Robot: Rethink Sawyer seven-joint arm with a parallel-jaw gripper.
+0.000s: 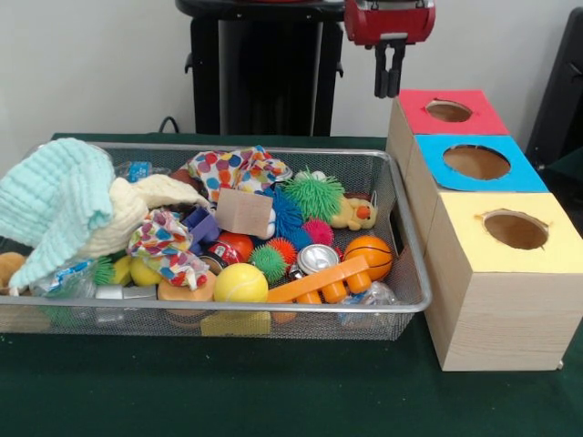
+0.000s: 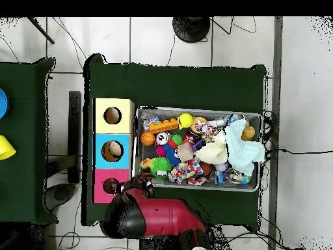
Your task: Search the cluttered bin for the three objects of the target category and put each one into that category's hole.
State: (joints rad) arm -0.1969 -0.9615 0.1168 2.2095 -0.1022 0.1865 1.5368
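Nearest the table's front edge sit the yellow-topped box (image 1: 503,273) and the front rim of the cluttered bin (image 1: 209,309), which takes up the table's left and middle. I judge everything is heaped in that one basket so that I have to dig — cloths lie over much of its left half. Of the three plush animals I can count only two: the yellow duck (image 1: 354,213) lies against the bin's right wall toward the back, and something tan and furry (image 1: 9,267) peeks out at the far left. The tiger-striped one I cannot find.

Three boxes stand in a row along the table's right edge, one hole each. The blue-topped box (image 1: 478,164) is in the middle, and the hole (image 1: 448,111) I need is in the red top at the far right corner.

My gripper (image 1: 390,80) hangs just left of that hole, fingers pressed together, holding nothing that I can see.
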